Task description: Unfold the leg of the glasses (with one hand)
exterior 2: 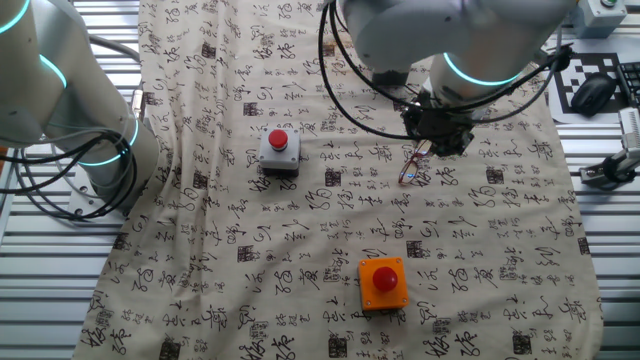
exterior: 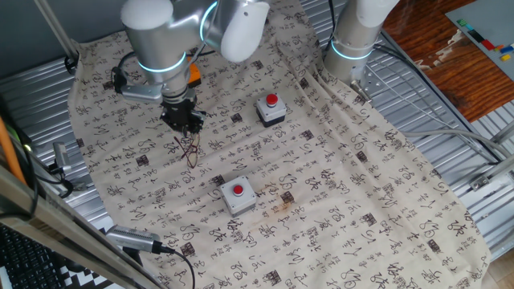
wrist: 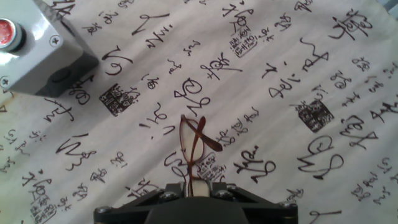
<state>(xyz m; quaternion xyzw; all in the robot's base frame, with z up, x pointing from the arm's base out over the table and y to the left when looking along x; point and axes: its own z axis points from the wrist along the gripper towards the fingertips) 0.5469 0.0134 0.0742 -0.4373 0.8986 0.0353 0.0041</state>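
On the calligraphy-printed cloth (exterior: pixel 337 185) over the worktop, the glasses (wrist: pixel 196 146) are at the gripper (wrist: pixel 198 186), whether held or not being unclear (grey button box (wrist: pixel 37 53) nearby).

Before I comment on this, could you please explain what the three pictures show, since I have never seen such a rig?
A robot arm works at a table covered by a cloth printed with calligraphy. Two pictures come from fixed cameras on different sides; the third looks along the fingers from the hand. The gripper is down over the glasses, a thin reddish-brown pair on the cloth. The hand view shows the frame at the fingers, but not clearly whether they pinch it. Two grey button boxes with red buttons also sit there. A second arm base stands at the edge.
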